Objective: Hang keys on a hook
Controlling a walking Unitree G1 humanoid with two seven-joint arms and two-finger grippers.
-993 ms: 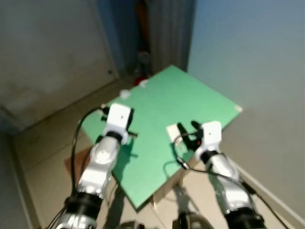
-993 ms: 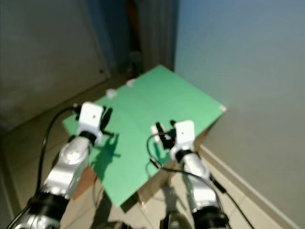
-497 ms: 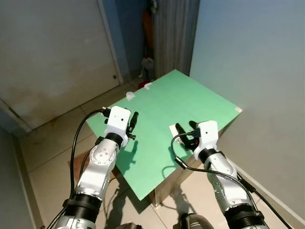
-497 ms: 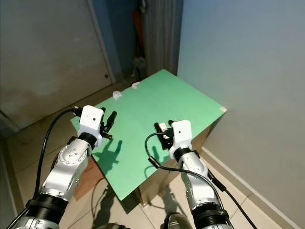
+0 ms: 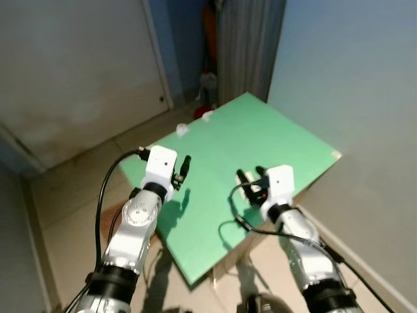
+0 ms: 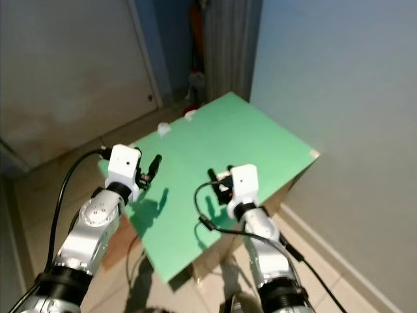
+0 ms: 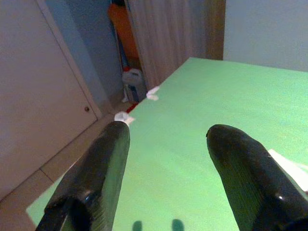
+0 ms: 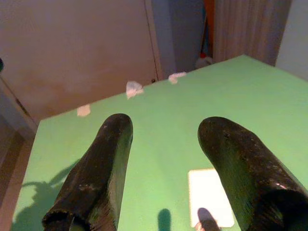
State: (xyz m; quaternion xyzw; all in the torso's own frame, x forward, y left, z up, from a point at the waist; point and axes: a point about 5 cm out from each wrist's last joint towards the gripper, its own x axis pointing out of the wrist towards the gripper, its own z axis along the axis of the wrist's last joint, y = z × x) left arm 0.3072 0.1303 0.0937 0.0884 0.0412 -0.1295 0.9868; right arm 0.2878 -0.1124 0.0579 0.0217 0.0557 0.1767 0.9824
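We are holding both grippers open, empty, over green table [image 5: 273,140]. White card [image 8: 210,196] lying just beyond right gripper [image 5: 250,178], nearer it than left gripper [image 5: 184,165]. Keys, hook not made out.

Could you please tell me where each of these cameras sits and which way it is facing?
Left and right eye views: on the head, looking forward and down at the green tabletop; both silver arms show, with the left end effector and the right end effector.
Left wrist view: on the left wrist, looking along its open fingers across the tabletop.
Right wrist view: likewise, over a white card.
Shared: both wrist views show the white scraps at the tabletop's far edge.
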